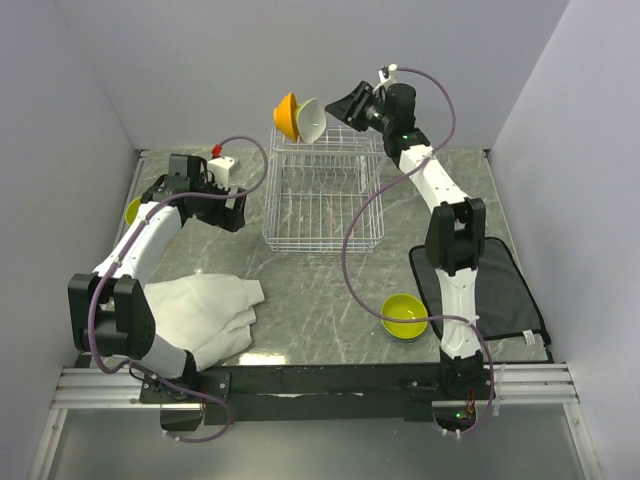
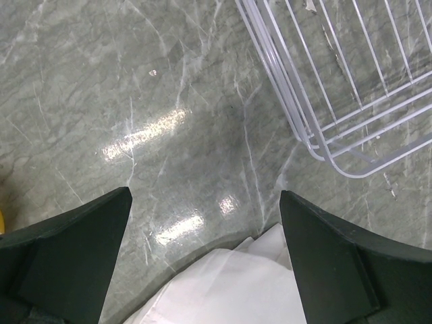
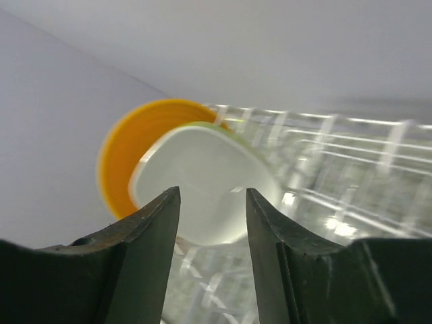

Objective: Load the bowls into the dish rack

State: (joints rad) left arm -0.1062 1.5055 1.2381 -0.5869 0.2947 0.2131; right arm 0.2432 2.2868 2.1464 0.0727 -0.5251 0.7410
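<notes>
An orange bowl (image 1: 285,113) and a bowl with a pale white inside (image 1: 312,120) stand on edge in the raised back tier of the white wire dish rack (image 1: 322,200). My right gripper (image 1: 345,108) hovers just right of them. In the right wrist view its jaws (image 3: 212,192) are apart, with the white bowl (image 3: 202,169) just beyond the tips and the orange bowl (image 3: 125,148) behind it. A lime bowl (image 1: 405,316) sits on the table near the right arm's base. Another yellow-green bowl (image 1: 133,210) peeks out behind the left arm. My left gripper (image 1: 232,212) is open and empty over the table (image 2: 206,202).
A crumpled white cloth (image 1: 205,310) lies at the front left and reaches under the left gripper (image 2: 229,283). A dark mat (image 1: 500,290) lies at the right edge. The rack's near left corner (image 2: 337,101) is close to the left gripper. Grey walls enclose the table.
</notes>
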